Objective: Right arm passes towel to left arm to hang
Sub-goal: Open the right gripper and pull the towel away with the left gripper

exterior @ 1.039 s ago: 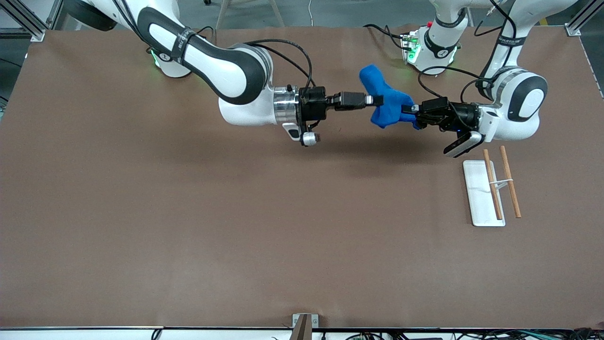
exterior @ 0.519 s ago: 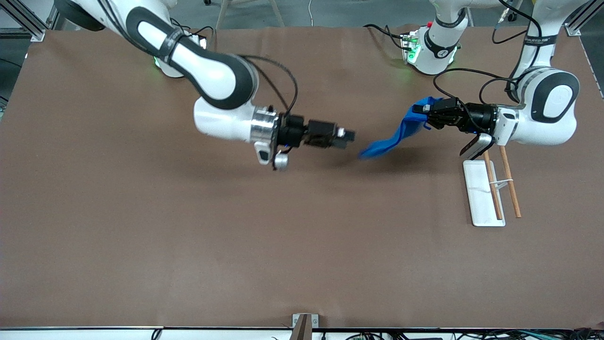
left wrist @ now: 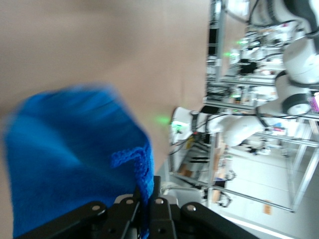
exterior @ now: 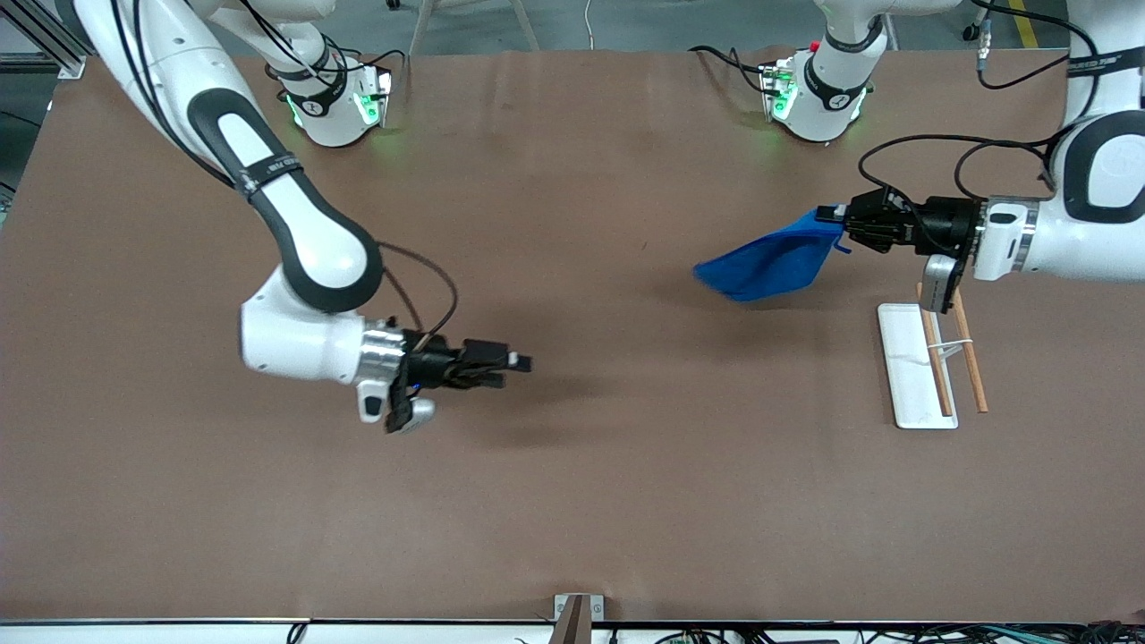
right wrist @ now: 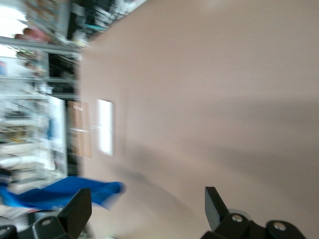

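Note:
The blue towel (exterior: 769, 261) hangs in the air from my left gripper (exterior: 832, 224), which is shut on its upper edge over the table at the left arm's end. In the left wrist view the towel (left wrist: 75, 164) fills the lower left of the frame, its stitched edge pinched between the shut fingers (left wrist: 160, 209). My right gripper (exterior: 519, 362) is open and empty, well above the bare table toward the right arm's end. In the right wrist view its fingertips (right wrist: 213, 199) stand wide apart, and the towel (right wrist: 60, 193) shows far off.
A white flat tray (exterior: 908, 367) with two wooden rods (exterior: 968, 344) lies on the brown table (exterior: 572, 501) at the left arm's end, just under the left wrist. Both arm bases stand along the table's edge farthest from the front camera.
The right gripper let go of the towel and swung away toward the right arm's end and nearer the front camera. The left gripper carried the towel toward the tray; it now hangs loose.

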Controlling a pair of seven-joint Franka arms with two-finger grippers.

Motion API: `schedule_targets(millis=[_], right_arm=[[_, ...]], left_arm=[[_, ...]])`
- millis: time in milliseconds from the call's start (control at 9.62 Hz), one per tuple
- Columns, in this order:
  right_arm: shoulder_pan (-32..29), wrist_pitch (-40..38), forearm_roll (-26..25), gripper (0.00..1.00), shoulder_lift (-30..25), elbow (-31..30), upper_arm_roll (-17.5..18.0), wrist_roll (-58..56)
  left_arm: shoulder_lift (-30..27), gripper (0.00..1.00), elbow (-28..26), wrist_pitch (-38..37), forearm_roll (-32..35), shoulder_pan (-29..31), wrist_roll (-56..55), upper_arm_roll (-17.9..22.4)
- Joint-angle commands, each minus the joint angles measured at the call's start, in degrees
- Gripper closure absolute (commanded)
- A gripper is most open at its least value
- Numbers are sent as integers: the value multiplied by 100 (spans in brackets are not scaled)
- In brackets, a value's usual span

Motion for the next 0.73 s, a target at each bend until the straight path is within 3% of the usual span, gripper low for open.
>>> schedule_targets(millis=[0,104,208,416,519,623], right_arm=[[75,-614,-2144,0,-561,186,-387,1386],[58,-738,-2930,0,-756,99,-528,2071],[75,-818,-3355,0,-941,37,-799,2670],[84,-1203,-4540,0,-1450,-17,-1388,2851],[49,-1658,-5024,0,-1853,1,-1617,2791],[40,-2158,-5064,0,-2239,10,-1767,2825]], left_arm=[[349,100,651,88,807,-82,-293,18],[401,100,853,97,1376,-108,-547,18],[411,100,995,115,1808,-186,-846,18],[411,100,1075,334,2443,-135,-1042,105],[411,100,1092,439,2646,-152,-1059,367],[411,100,1093,623,2752,-135,-1068,526]])
